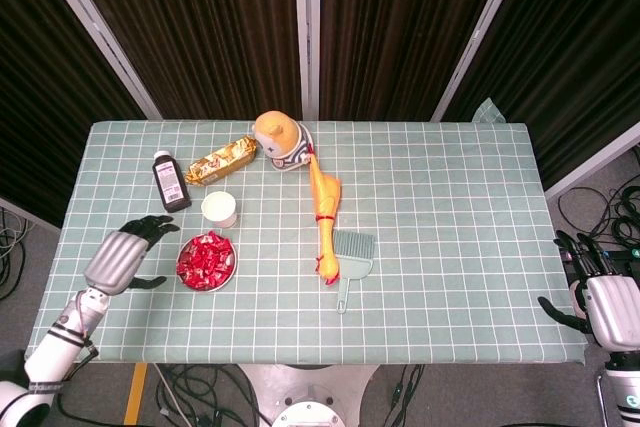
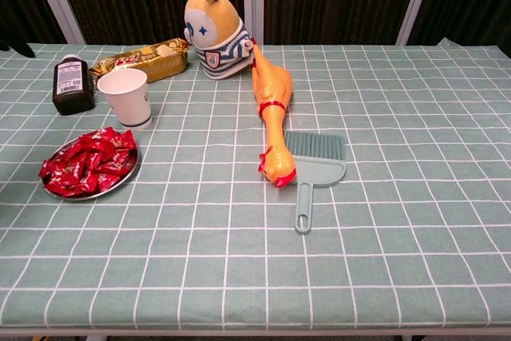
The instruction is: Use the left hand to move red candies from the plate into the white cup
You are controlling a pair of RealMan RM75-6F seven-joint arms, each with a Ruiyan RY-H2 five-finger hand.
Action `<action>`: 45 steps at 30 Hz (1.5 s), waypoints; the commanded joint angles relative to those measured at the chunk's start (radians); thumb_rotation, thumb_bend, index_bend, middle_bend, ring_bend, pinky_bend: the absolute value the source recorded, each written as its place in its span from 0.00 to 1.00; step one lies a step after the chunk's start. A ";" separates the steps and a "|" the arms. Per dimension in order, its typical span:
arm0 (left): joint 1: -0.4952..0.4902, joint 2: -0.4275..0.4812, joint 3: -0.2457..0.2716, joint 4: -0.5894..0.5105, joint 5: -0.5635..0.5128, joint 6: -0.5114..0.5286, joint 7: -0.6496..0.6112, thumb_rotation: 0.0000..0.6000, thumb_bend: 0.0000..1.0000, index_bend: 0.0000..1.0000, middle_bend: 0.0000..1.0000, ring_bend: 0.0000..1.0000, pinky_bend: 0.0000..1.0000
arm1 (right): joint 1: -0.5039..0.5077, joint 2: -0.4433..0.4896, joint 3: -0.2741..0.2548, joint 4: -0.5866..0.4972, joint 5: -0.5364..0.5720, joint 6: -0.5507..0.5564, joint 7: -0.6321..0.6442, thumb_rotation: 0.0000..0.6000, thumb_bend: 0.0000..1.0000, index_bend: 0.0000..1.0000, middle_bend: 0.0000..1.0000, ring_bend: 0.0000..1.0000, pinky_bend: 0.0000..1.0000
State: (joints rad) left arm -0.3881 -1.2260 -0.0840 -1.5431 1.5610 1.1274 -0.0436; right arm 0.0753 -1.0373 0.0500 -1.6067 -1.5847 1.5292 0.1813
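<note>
Red wrapped candies (image 1: 206, 257) (image 2: 89, 170) lie heaped on a small metal plate (image 1: 231, 268) (image 2: 129, 176) on the left part of the table. The white cup (image 1: 220, 209) (image 2: 128, 97) stands upright just behind the plate. My left hand (image 1: 126, 255) hovers over the table to the left of the plate, fingers spread, holding nothing; in the chest view only a dark fingertip (image 2: 9, 44) shows at the left edge. My right hand (image 1: 604, 304) hangs off the table's right front corner, open and empty.
A dark bottle (image 1: 171, 181) (image 2: 72, 84) and a gold snack packet (image 1: 222, 160) (image 2: 142, 60) lie behind the cup. A plush toy (image 1: 280, 140) (image 2: 214, 31), a rubber chicken (image 1: 325, 219) (image 2: 271, 111) and a small teal brush (image 1: 350, 257) (image 2: 313, 164) sit mid-table.
</note>
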 commanded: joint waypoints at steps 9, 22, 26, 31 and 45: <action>-0.148 -0.139 0.036 0.165 0.008 -0.184 0.022 1.00 0.14 0.30 0.27 0.20 0.31 | -0.007 0.007 -0.001 -0.008 0.014 -0.002 -0.010 1.00 0.10 0.04 0.19 0.08 0.24; -0.191 -0.228 0.059 0.256 -0.053 -0.256 0.087 1.00 0.22 0.33 0.27 0.20 0.37 | -0.010 0.007 -0.004 -0.008 0.026 -0.013 -0.009 1.00 0.10 0.04 0.19 0.08 0.24; -0.200 -0.243 0.061 0.280 -0.066 -0.265 0.086 1.00 0.25 0.34 0.28 0.20 0.41 | -0.010 0.009 -0.003 -0.009 0.031 -0.018 -0.009 1.00 0.10 0.04 0.19 0.08 0.24; -0.202 -0.269 0.065 0.315 -0.060 -0.241 0.058 1.00 0.29 0.38 0.34 0.27 0.54 | -0.008 0.009 -0.003 -0.010 0.036 -0.026 -0.010 1.00 0.10 0.04 0.20 0.08 0.24; -0.198 -0.335 0.095 0.432 -0.020 -0.177 -0.050 1.00 0.38 0.55 0.54 0.51 0.81 | -0.007 0.015 -0.003 -0.017 0.042 -0.036 -0.011 1.00 0.10 0.05 0.21 0.08 0.24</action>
State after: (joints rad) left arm -0.5873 -1.5565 0.0085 -1.1162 1.5363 0.9443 -0.0865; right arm 0.0681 -1.0222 0.0468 -1.6234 -1.5423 1.4928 0.1703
